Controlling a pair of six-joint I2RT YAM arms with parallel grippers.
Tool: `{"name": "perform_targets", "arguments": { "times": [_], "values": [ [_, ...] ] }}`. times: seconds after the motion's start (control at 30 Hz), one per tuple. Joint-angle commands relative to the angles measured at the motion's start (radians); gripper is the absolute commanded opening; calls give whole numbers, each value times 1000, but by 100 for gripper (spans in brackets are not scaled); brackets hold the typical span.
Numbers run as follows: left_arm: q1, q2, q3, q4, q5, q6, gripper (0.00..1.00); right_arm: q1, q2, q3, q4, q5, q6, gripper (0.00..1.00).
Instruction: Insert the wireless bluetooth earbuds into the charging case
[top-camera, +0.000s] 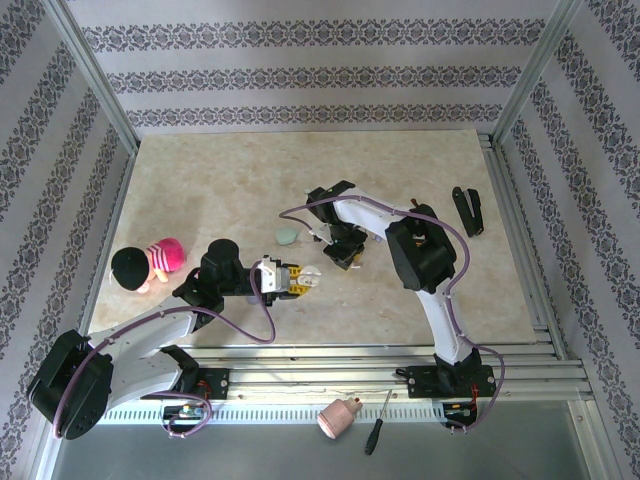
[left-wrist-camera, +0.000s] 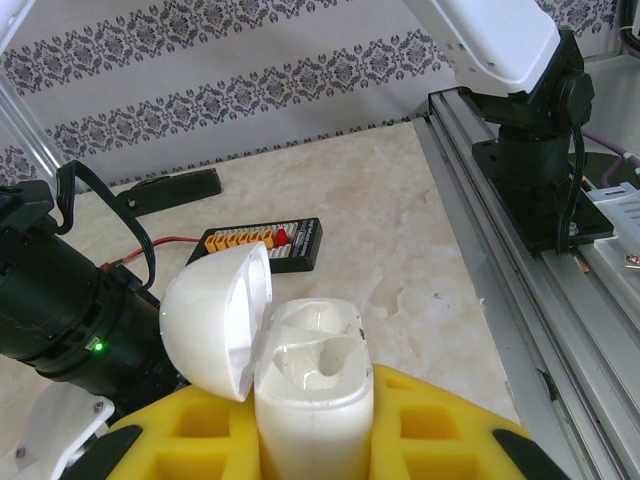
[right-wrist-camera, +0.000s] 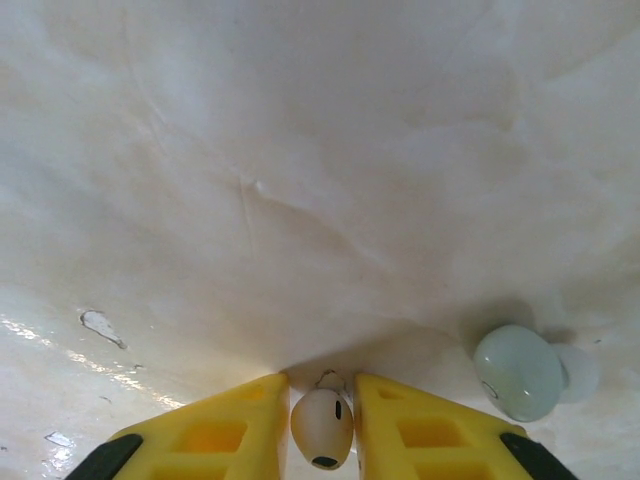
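Observation:
My left gripper is shut on a white charging case, held upright between the yellow fingers. Its lid is swung open to the left and the two wells inside look empty. From above, this gripper sits left of the table's centre. My right gripper points down at the table, its yellow fingers still part open on both sides of a small white earbud. In the top view the right gripper hangs just beyond and right of the case.
A mint-green rounded piece lies on the table right of the right fingers, a small white bit against it. A mint case, a doll, a black clip and a black charger board lie around.

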Motion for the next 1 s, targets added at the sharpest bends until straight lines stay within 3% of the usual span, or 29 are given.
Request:
{"name": "perform_targets", "arguments": {
  "times": [0.0,0.37,0.57,0.67,0.8,0.97],
  "values": [
    [-16,-21,24,-27,15,22,0,-9,-36,-14,9,-39,25,24],
    [-16,-10,27,-25,13,16,0,-61,-220,-163,146,-201,75,22],
    [-17,4,66,-2,-20,-64,0,-107,-310,-251,261,-302,116,22],
    [-26,14,92,3,-76,-111,0,-134,-361,-305,344,-364,148,22],
    [-87,73,83,137,-212,-208,0,-171,-437,-376,448,-435,189,22],
    [-164,219,39,419,-384,-260,0,-212,-542,-464,580,-517,261,22]
  ]
}}
